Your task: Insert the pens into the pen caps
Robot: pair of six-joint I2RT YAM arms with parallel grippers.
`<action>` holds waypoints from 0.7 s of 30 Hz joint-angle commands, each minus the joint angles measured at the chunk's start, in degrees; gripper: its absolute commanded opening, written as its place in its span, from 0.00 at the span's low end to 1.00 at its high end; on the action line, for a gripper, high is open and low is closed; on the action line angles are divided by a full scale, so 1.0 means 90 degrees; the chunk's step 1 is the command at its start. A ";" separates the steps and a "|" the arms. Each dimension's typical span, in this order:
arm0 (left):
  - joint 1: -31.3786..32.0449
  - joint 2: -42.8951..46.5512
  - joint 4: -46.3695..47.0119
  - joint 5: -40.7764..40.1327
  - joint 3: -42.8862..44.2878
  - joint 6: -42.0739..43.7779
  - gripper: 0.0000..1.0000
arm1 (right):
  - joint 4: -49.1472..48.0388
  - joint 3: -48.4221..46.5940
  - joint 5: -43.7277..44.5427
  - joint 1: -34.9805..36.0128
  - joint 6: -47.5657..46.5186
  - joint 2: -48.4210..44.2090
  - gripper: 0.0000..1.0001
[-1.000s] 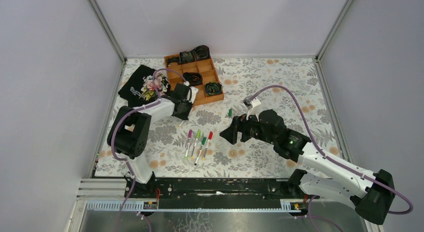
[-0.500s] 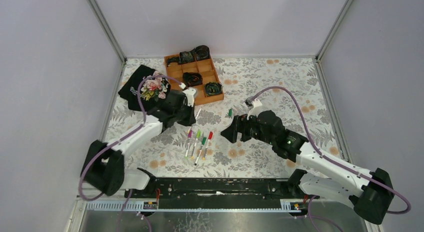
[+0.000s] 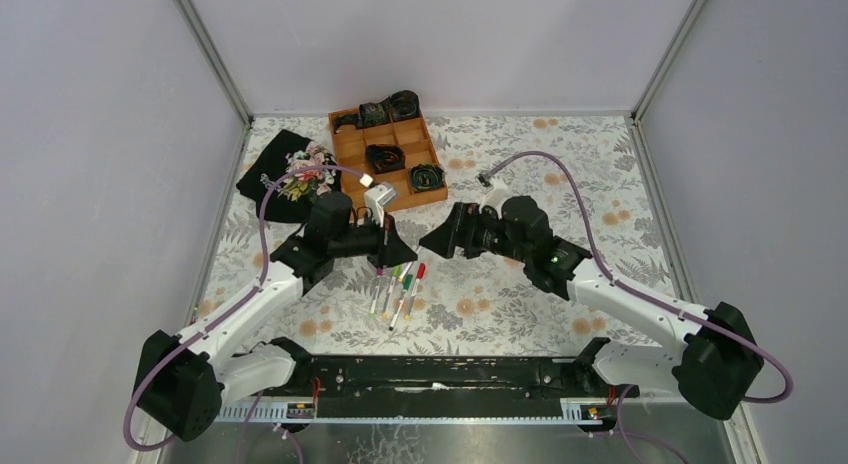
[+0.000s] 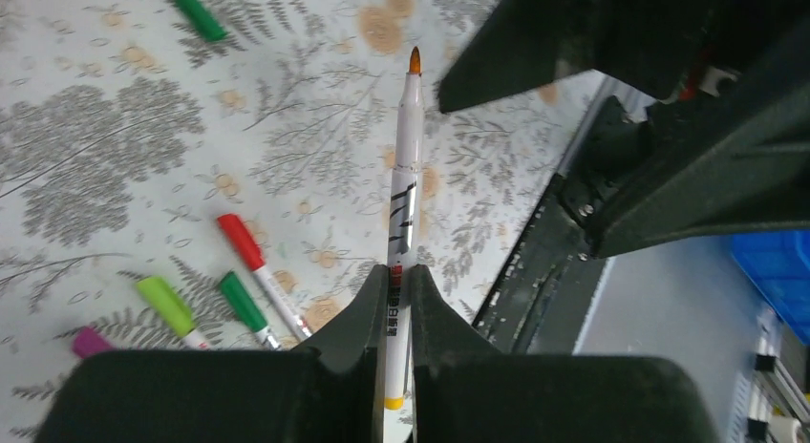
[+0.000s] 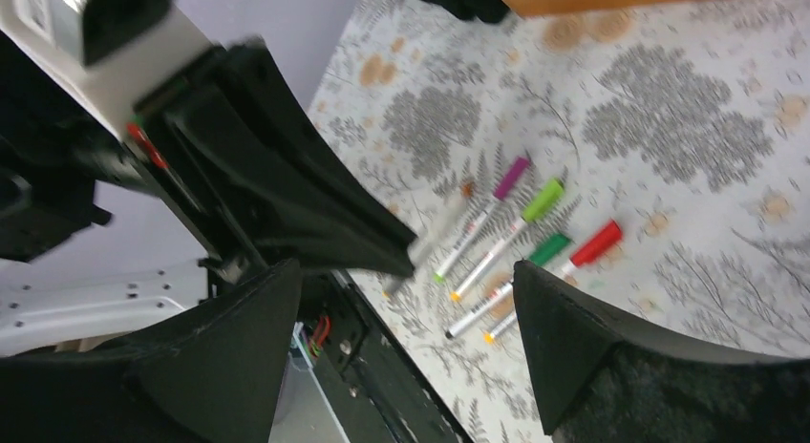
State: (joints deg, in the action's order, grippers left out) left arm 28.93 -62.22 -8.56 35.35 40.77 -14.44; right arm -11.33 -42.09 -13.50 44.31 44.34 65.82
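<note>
My left gripper (image 4: 392,283) is shut on a white pen (image 4: 403,190) whose bare orange tip points away from it toward the right arm. In the top view the left gripper (image 3: 398,248) hangs just above a row of capped pens (image 3: 398,290). Those pens carry a red cap (image 4: 239,241), a green cap (image 4: 239,301), a lime cap (image 4: 164,301) and a magenta cap (image 4: 88,341). A loose dark green cap (image 4: 199,10) lies further off on the cloth. My right gripper (image 3: 437,242) faces the left one, open and holding nothing (image 5: 411,305).
A wooden tray (image 3: 418,198) with black coiled items stands at the back. A black cloth with a flower print (image 3: 285,174) lies to its left. The black base rail (image 3: 430,369) runs along the near edge.
The left arm has swung from beside the tray toward the middle, carrying the pen over the row of pens. The right gripper has moved left and further back to face it.
</note>
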 commanded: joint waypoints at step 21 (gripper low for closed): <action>0.0184 0.0348 0.1253 0.0788 -0.0278 -0.0579 0.00 | -0.0616 -0.0643 -0.0508 -0.0033 0.0279 0.0820 0.11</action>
State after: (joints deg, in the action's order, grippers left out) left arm 30.28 -60.03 -2.09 41.17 38.98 -18.35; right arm -15.20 -46.35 -15.79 44.23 46.44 72.75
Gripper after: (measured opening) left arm 0.038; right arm 0.235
